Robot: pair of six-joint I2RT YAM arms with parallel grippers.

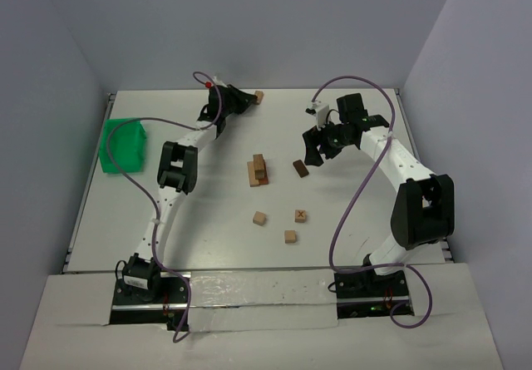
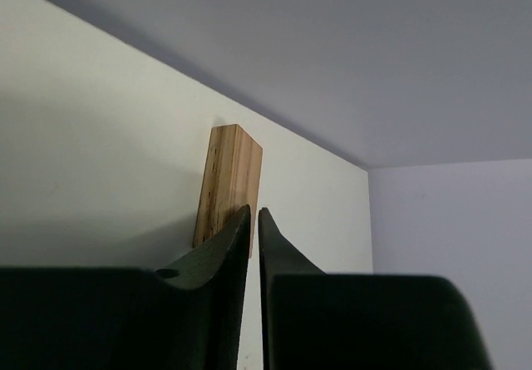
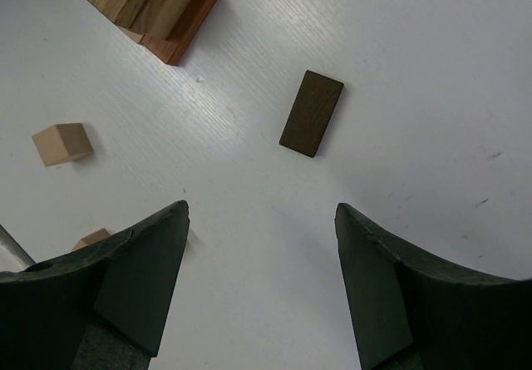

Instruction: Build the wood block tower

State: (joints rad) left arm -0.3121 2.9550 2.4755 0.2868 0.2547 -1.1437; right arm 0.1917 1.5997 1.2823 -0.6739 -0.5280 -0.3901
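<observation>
A low tower (image 1: 258,171) of tan wood blocks stands mid-table; its base shows in the right wrist view as the tower (image 3: 158,4). At the back of the table, my left gripper (image 1: 249,100) is shut. In its wrist view the left gripper (image 2: 253,212) has only a thin slit between the jaws, with nothing in it. A tan block (image 2: 229,183) lies just beyond the tips, behind the left finger. My right gripper (image 1: 314,150) hangs open above bare table, and the right gripper (image 3: 262,212) holds nothing. The dark brown block (image 3: 312,113) lies flat ahead of it.
Loose blocks lie nearer the front: a cube (image 1: 260,218), the X-marked block (image 1: 301,215) and another cube (image 1: 290,236). A green tray (image 1: 123,144) sits at the far left. Walls close the table at the back and on both sides.
</observation>
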